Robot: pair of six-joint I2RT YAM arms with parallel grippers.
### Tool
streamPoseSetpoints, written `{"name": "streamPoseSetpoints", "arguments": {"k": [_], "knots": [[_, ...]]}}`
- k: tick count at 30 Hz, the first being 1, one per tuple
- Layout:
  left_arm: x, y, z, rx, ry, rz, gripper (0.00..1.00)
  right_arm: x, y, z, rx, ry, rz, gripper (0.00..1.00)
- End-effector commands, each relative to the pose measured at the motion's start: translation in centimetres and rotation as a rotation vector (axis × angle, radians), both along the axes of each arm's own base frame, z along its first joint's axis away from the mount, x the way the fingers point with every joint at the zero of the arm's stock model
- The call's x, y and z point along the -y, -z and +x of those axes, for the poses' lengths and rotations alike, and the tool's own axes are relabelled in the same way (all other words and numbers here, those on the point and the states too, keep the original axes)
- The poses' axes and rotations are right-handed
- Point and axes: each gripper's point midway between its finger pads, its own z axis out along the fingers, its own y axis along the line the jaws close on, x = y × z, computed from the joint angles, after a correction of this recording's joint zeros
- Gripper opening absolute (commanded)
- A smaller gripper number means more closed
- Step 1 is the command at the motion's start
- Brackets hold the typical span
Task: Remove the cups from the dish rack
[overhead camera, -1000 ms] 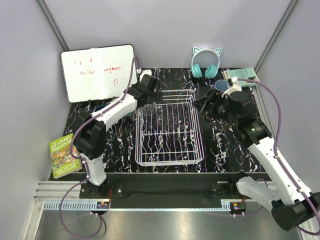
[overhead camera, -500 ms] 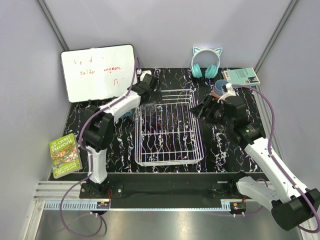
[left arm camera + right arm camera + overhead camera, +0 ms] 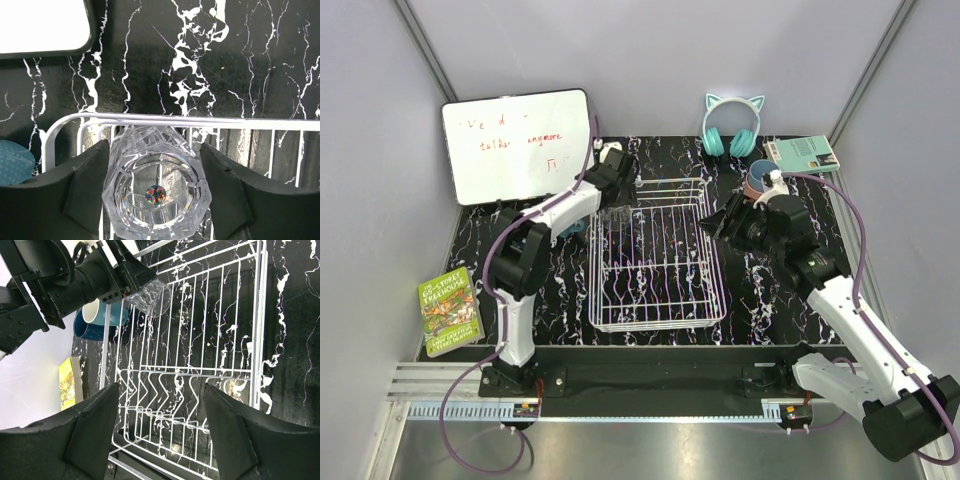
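Left wrist view: clear glass (image 3: 156,195) clamped between left fingers (image 3: 82,190) at dish rack (image 3: 250,119) corner

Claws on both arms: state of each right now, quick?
Left claw: closed on the clear faceted glass tumbler, at a corner of the white wire dish rack.
Right claw: open, holding nothing.

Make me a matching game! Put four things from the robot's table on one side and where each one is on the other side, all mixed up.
Things:
1. clear glass
2. headphones
3. whiteboard
4. book

Places:
A. far left, leaning up
B. between the fingers of the left gripper
C. near left edge, lying flat
D. at the back, right of middle

Pairs: 1-B, 2-D, 3-A, 4-C
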Motion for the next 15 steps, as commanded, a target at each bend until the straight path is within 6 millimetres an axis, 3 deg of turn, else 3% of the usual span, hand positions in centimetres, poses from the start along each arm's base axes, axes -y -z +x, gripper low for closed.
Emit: {"name": "streamPoseSetpoints", "arguments": {"k": [1,6,12,15], "knots": [[-1.1,0.4,-1.3,-0.026,-0.009,0.016,0.0,-0.7,-1.5,0.0,0.05,-0.024,0.041,0.76],[-1.5,-0.8,-2.2,-0.007,-0.016,0.003,0.0,-0.6,-1.8,-0.1,0.06,-0.02,0.047,0.75],[0.4,-5.3,-2.6,0.056,0.083,-0.108,0.0,-0.1,-3.6,-0.6,0.105,-0.013,0.055,0.75],[1.8,-9.4,-3.2,0.112,0.143,-0.206,0.0,0.1,-4.0,-1.0,0.113,-0.009,0.056,0.75]]}}
